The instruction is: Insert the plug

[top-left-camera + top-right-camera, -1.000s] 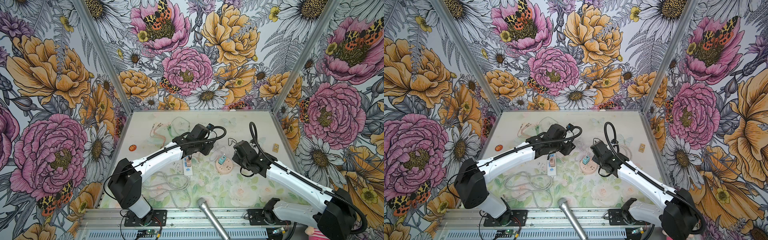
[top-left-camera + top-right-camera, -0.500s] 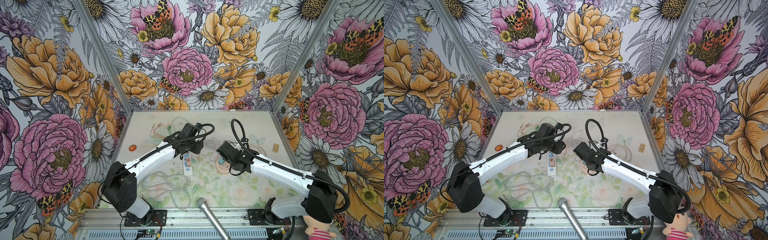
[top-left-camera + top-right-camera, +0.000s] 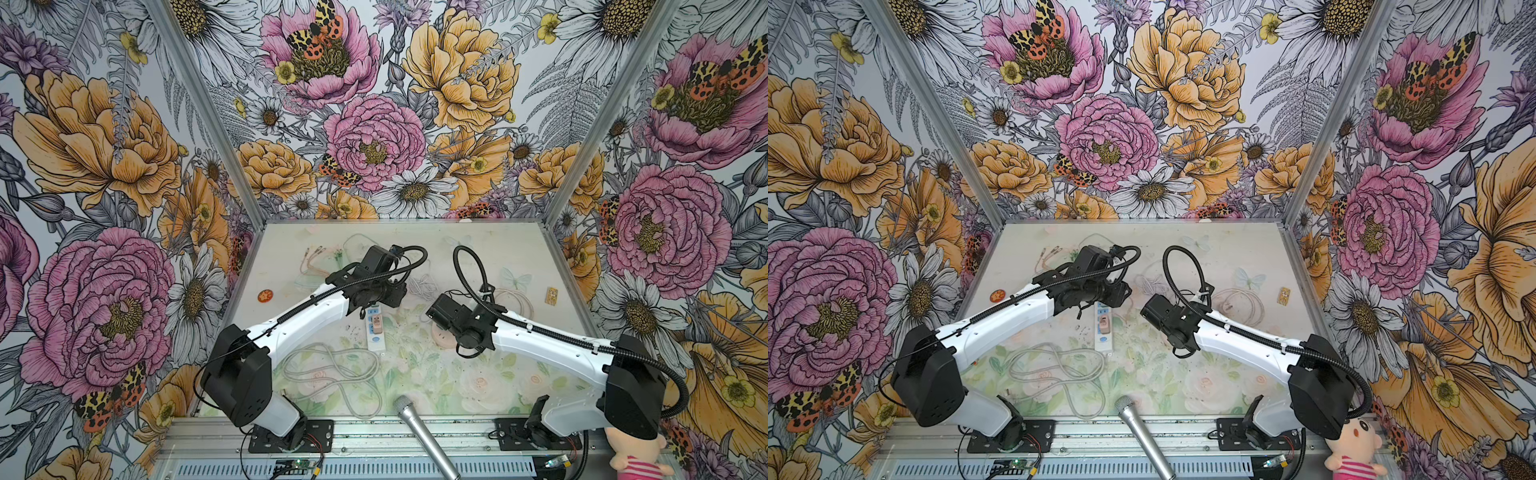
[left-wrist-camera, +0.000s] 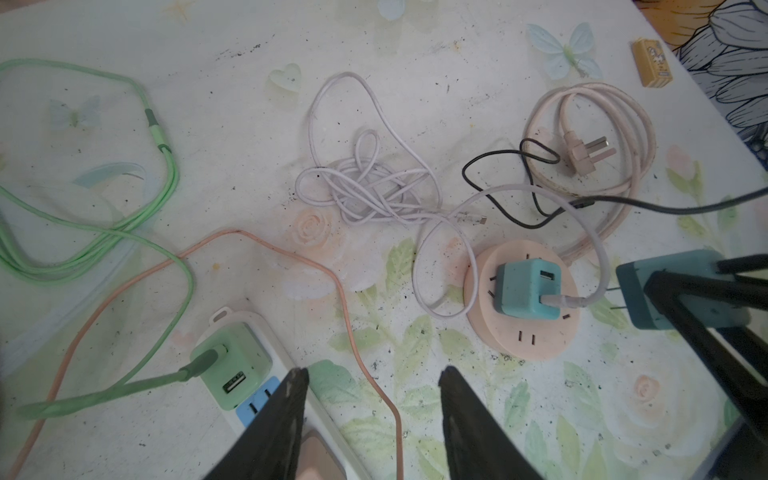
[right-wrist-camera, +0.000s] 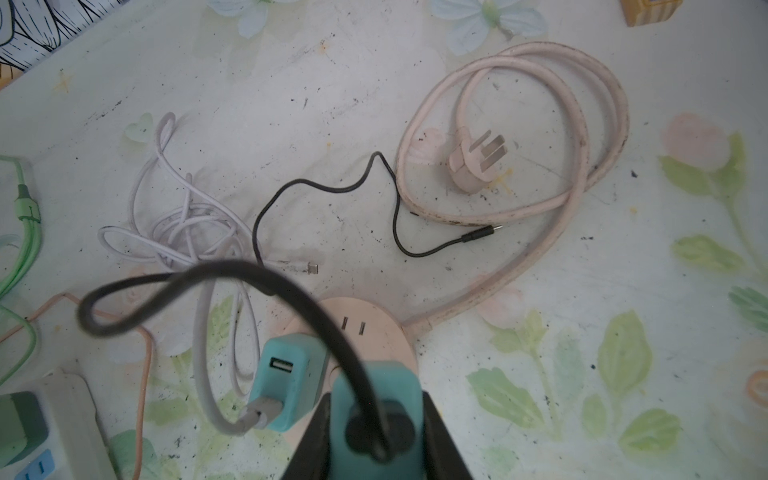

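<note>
Scuffed, pale floral-print tabletop (image 4: 457,62) inside a booth of bold flower wallpaper (image 3: 365,137). Clamped in the right gripper (image 5: 374,419): a teal plug (image 5: 374,386), boxy matte plastic, thick black cable (image 5: 291,291) out its back, thin metal prongs aimed at the round pink socket hub (image 4: 523,332), just beside its rim, seemingly not touching. Left gripper (image 4: 374,395) empty, jaws moderately apart, over the white power strip (image 3: 375,337) near a mint-green charger (image 4: 232,357).

Robot lab booth: floral-printed panel walls (image 3: 374,137), aluminium frame (image 3: 210,116), bolted base rail (image 3: 365,436)
</note>
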You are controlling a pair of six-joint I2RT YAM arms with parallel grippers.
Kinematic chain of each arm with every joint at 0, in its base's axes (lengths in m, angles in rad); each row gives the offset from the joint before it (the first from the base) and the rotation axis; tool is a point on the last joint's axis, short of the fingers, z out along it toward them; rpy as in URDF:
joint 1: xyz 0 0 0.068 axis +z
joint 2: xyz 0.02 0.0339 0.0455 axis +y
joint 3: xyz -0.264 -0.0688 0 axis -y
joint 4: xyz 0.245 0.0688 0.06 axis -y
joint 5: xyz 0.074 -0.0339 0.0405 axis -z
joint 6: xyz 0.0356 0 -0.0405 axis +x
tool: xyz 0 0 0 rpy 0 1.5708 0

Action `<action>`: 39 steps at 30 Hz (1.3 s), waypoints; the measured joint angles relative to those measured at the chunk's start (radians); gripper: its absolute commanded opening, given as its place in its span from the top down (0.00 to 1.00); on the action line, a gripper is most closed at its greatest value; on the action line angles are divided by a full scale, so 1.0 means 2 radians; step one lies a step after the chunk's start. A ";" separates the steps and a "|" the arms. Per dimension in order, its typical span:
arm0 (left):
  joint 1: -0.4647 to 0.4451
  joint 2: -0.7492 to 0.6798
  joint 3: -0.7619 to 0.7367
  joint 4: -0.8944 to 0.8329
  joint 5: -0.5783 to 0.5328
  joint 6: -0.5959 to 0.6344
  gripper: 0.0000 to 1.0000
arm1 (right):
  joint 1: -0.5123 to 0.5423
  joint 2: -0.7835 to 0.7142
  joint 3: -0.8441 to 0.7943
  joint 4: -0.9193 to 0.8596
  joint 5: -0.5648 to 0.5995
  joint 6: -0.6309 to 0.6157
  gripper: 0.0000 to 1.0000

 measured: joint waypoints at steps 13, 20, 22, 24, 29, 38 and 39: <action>0.002 0.007 0.000 0.000 0.007 -0.003 0.46 | 0.000 0.025 -0.020 0.023 -0.031 0.003 1.00; 0.002 0.007 0.000 0.000 0.008 -0.003 0.47 | 0.000 0.032 -0.025 0.035 -0.032 0.004 1.00; 0.002 0.007 0.000 0.000 0.010 -0.003 0.47 | 0.000 0.039 -0.025 0.037 -0.031 0.005 1.00; 0.002 0.007 0.000 0.000 0.011 -0.003 0.47 | 0.000 0.046 -0.025 0.038 -0.032 0.010 1.00; 0.002 0.007 0.000 0.000 0.015 -0.003 0.47 | 0.000 0.050 -0.025 0.039 -0.031 0.019 1.00; -0.001 0.007 0.000 0.000 0.017 -0.003 0.47 | 0.003 0.053 -0.025 0.040 -0.027 0.032 1.00; -0.002 0.007 0.000 0.000 0.017 -0.003 0.47 | 0.004 0.055 -0.025 0.041 -0.024 0.034 1.00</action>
